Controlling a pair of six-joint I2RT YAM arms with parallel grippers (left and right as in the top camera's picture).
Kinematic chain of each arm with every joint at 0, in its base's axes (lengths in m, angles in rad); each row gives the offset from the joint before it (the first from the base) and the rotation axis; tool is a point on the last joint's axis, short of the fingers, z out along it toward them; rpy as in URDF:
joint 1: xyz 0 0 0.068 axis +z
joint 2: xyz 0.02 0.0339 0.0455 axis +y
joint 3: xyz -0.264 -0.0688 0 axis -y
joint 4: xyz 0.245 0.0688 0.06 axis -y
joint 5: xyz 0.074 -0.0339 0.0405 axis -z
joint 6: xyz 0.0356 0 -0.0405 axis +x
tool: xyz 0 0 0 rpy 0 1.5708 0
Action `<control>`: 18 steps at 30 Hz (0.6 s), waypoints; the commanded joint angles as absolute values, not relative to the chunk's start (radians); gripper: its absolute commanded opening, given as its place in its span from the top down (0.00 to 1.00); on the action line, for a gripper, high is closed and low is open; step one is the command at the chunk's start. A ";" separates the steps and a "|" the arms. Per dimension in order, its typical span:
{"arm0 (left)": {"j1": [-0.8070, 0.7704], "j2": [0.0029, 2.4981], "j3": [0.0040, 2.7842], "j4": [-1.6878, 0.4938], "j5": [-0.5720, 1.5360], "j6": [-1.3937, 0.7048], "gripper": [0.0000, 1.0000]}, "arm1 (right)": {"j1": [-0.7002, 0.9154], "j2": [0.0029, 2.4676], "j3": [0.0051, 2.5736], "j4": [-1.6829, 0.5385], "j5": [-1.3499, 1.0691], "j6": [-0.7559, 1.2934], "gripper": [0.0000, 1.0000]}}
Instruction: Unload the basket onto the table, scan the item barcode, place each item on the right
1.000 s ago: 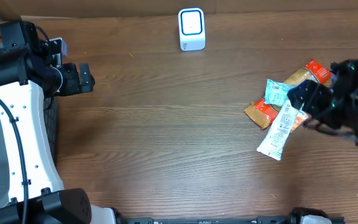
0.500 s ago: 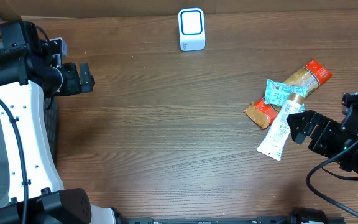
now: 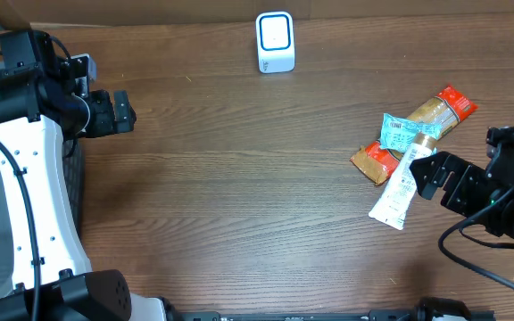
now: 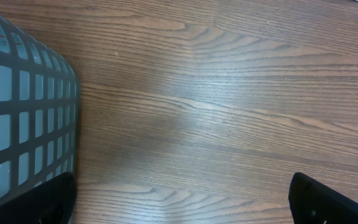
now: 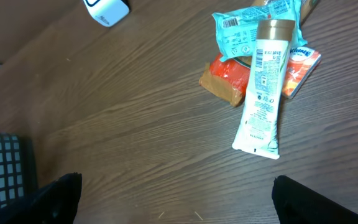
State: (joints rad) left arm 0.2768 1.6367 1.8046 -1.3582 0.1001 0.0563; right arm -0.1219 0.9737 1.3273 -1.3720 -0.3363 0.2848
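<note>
White tube [image 3: 401,190] lies on the snack packets [image 3: 411,131] at right of frame, released. Right gripper [image 3: 428,174] has pulled back beside it, jaws wide and empty; left gripper [image 3: 121,111] idles wide, far left. Scanner [image 3: 275,41] waits at top centre, so nothing is being scanned.

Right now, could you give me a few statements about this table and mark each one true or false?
1. The white tube lies on top of the other packets. True.
2. The right arm's fingers are clamped on the tube. False: they stand open beside it, holding nothing.
3. The white scanner stands at the far edge of the table, apart from the pile. True.
4. The teal packet sits in the basket. False: it lies in the pile under the tube.
5. The left arm's fingers hold a packet. False: they are open and empty.
</note>
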 commanded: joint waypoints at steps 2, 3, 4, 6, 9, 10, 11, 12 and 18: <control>0.274 1.634 1.817 -1.357 0.101 0.072 0.00 | -0.110 0.964 1.330 -1.364 -0.313 0.276 0.00; 0.274 1.634 1.817 -1.357 0.101 0.072 0.00 | -0.104 0.955 1.330 -1.359 -0.280 0.276 0.00; 0.274 1.634 1.817 -1.357 0.101 0.072 0.00 | -0.094 0.939 1.329 -1.347 -0.228 0.276 0.00; 0.274 1.634 1.817 -1.357 0.101 0.072 0.00 | -0.072 0.911 1.328 -1.320 -0.149 0.276 0.00; 0.274 1.634 1.817 -1.357 0.101 0.072 0.00 | -0.011 0.857 1.326 -1.247 -0.022 0.276 0.00; 0.274 1.634 1.817 -1.357 0.101 0.072 0.00 | 0.010 0.835 1.319 -1.213 0.019 0.276 0.00; 0.274 1.634 1.817 -1.357 0.101 0.072 0.00 | 0.028 0.810 1.305 -1.171 0.055 0.276 0.00; 0.274 1.634 1.817 -1.357 0.101 0.072 0.00 | 0.040 0.789 1.287 -1.131 0.083 0.276 0.00; 0.274 1.634 1.817 -1.357 0.101 0.072 0.00 | 0.061 0.610 1.028 -0.748 0.150 0.276 0.00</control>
State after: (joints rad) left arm 0.2768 1.6367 1.8046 -1.3579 0.0998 0.0563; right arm 0.0525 0.6704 1.1412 -0.8265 0.0650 0.2832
